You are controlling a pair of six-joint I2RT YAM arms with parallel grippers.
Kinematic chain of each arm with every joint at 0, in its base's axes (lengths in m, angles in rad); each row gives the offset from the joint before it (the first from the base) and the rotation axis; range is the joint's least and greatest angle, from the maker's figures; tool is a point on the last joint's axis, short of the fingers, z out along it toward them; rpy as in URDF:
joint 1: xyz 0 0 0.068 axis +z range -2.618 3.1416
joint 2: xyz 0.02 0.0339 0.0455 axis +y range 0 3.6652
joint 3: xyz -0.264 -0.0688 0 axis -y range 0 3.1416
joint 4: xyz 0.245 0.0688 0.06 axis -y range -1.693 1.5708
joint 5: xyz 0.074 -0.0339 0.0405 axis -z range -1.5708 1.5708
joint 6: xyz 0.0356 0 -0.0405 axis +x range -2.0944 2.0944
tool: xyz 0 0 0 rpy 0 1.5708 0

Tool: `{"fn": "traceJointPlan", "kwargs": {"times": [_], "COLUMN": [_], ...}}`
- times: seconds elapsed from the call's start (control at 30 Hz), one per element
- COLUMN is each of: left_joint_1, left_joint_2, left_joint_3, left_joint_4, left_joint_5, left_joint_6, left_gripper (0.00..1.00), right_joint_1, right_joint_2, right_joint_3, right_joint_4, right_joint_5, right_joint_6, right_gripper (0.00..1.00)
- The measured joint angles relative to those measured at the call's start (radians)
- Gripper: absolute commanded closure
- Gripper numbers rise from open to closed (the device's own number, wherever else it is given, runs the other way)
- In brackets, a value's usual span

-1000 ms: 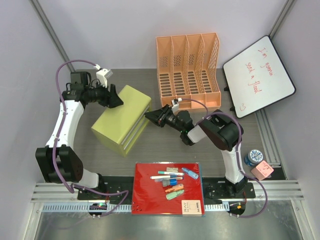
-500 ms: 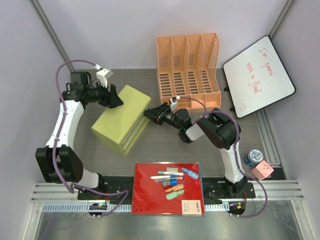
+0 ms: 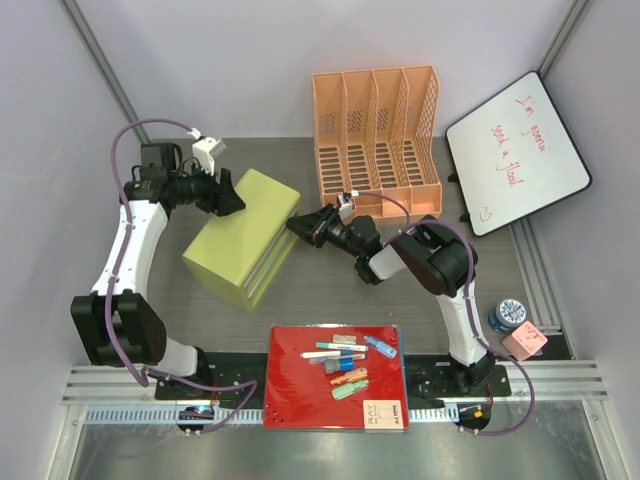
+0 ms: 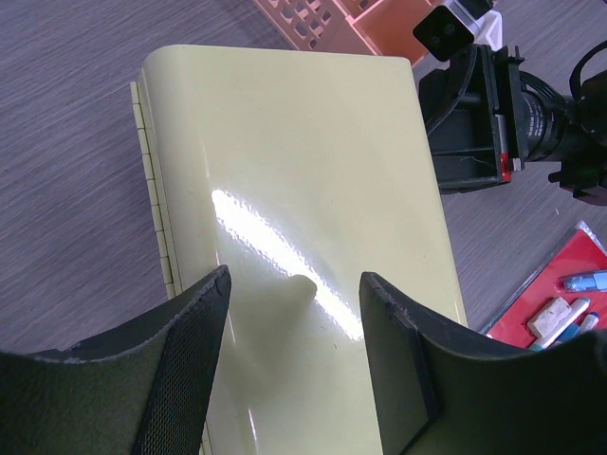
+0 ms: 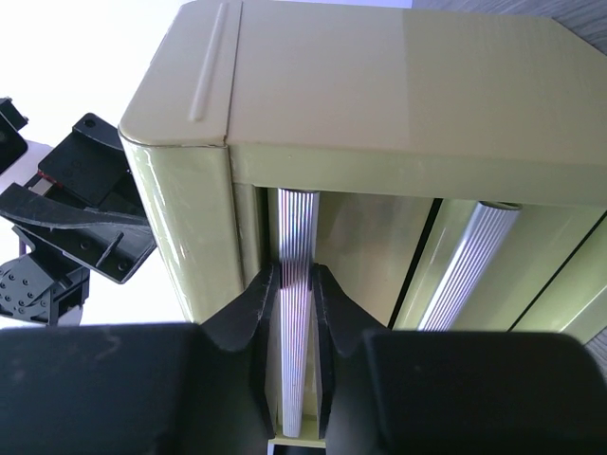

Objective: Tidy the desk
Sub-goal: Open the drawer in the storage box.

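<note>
1. Desk surface (image 3: 315, 300) is seen from above: dark grey wood grain, spread from the arm bases at the near edge back to the far wall.
2. A lime-green drawer cabinet (image 3: 245, 238) is set askew on the left-centre part of the surface, with its drawer fronts turned toward the right arm.
3. The right pincer (image 3: 298, 227) is closed on a ribbed silver drawer handle (image 5: 296, 227) at the cabinet's front. In the right wrist view, its fingers (image 5: 256, 303) are pressed against both sides of the bar.
4. A second ribbed handle (image 5: 465, 275) is seen just beside the gripped one, and nothing is touching it.
5. The left pincer (image 3: 232, 203) is held wide open above the cabinet's glossy top. Its fingers (image 4: 190, 360) are spread and nothing is held between them. Whether they touch the top cannot be told.
6. An orange mesh file rack (image 3: 378, 130) is stood at the back of the surface, behind the right pincer and apart from the cabinet.
7. A whiteboard (image 3: 518, 150) with red writing is placed at the far right.
8. A red tray (image 3: 290, 400) is laid at the near edge between the two arm bases, with markers (image 3: 345, 362) and other small stationery on it.
9. A small blue round item (image 3: 510, 313) and a pink item (image 3: 525, 342) are seen side by side to the right of the right arm's base.
</note>
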Motion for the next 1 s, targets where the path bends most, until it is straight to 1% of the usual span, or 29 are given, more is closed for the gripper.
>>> {"fn": "traceJointPlan", "kwargs": {"times": [0.03,0.13,0.17,0.27,0.57,1.0], "left_joint_1": [0.000,0.000,0.000,0.000,0.000,-0.043], "left_joint_2": [0.000,0.000,0.001,0.002,0.007,0.030], "left_joint_3": [0.000,0.002,0.003,0.006,0.010,-0.011], "left_joint_4": [0.000,-0.002,-0.003,-0.006,-0.010,0.069], "left_joint_5": [0.000,0.000,-0.001,-0.001,0.000,-0.045], "left_joint_6": [0.000,0.000,0.000,0.000,-0.001,-0.006], "left_gripper": [0.39,0.39,0.39,0.39,0.39,0.41], "right_joint_1": [0.000,0.000,0.000,0.000,0.002,-0.014], "right_joint_2": [0.000,0.000,0.000,0.000,-0.011,-0.139], "right_joint_3": [0.000,0.000,0.000,0.000,-0.024,-0.182], "right_joint_4": [0.000,-0.001,-0.001,-0.001,0.006,-0.006], "right_joint_5": [0.000,0.001,0.001,0.001,0.014,0.033], "right_joint_6": [0.000,0.002,0.003,0.003,-0.001,-0.028], "right_gripper": [0.83,0.89,0.93,0.99,0.99,0.99]}}
